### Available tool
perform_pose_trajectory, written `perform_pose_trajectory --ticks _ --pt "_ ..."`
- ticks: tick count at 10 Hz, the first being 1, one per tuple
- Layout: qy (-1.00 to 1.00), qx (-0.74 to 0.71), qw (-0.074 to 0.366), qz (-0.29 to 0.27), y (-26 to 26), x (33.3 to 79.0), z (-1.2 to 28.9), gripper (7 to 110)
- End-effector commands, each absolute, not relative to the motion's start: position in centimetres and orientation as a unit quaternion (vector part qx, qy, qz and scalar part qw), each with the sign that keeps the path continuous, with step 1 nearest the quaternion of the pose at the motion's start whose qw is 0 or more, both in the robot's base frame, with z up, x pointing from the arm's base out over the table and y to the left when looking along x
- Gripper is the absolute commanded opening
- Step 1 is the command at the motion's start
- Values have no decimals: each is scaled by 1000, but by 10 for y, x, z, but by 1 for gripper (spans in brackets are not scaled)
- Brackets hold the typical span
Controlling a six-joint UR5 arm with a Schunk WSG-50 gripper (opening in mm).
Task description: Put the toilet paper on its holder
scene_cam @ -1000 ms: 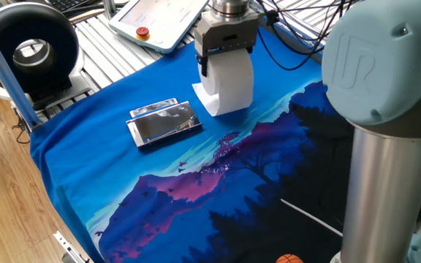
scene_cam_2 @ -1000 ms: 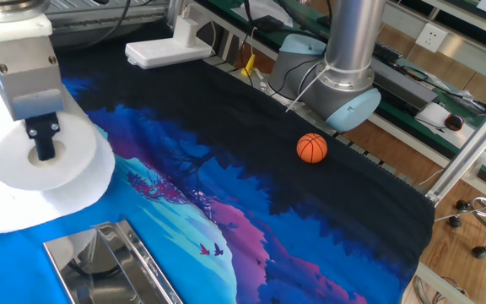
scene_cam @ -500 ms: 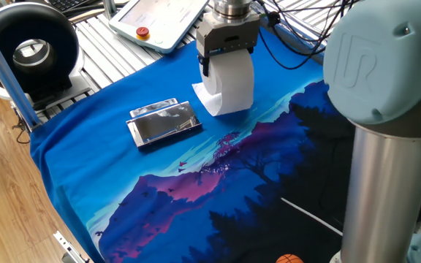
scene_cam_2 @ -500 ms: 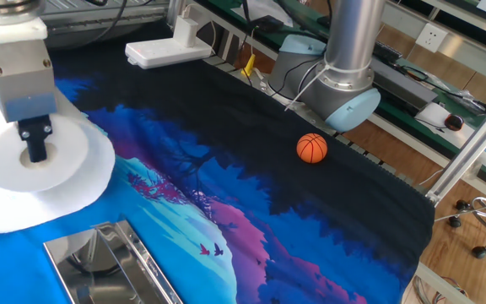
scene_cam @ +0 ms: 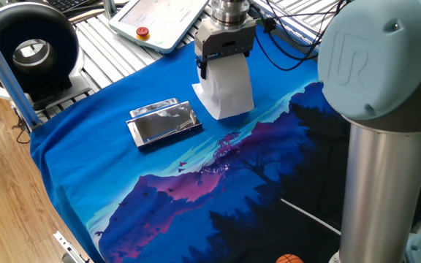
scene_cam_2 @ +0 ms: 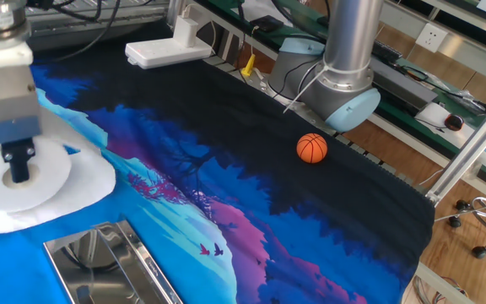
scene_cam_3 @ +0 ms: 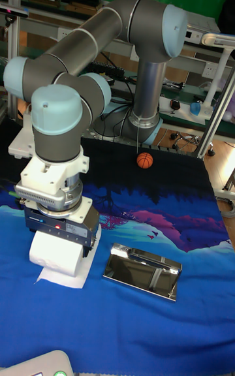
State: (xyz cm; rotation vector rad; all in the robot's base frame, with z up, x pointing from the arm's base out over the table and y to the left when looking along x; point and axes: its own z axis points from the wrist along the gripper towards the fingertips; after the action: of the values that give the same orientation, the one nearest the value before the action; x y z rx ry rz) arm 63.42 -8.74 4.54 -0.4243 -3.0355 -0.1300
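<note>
Tool [scene_cam_2: 17, 165] is clamped on the toilet paper [scene_cam: 229, 84], one finger [scene_cam_2: 17, 163] down in the core, loose sheet [scene_cam_2: 24, 218] trailing onto the blue cloth [scene_cam: 123, 175] on the counter. Holder [scene_cam: 164, 123] lies flat at about 8 o'clock from the roll in one fixed view, near but apart. Orange ball [scene_cam_2: 311, 148] sits well away, lots of bare cloth between.

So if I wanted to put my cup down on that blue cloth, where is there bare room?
Most room: the dark stretch between the basketball and the holder, and the front cloth below the holder. It is crowded where the gripper holds the toilet paper beside the holder.
</note>
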Motion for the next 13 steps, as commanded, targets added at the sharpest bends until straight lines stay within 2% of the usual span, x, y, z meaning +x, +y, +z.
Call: perform_pose_trajectory --ticks 1,11,13 --pt "-989 -141 28 -47 -89 641 35 7" --pt "-990 -129 37 -50 -90 632 35 7" --pt "-992 -91 35 -86 -77 633 40 7"
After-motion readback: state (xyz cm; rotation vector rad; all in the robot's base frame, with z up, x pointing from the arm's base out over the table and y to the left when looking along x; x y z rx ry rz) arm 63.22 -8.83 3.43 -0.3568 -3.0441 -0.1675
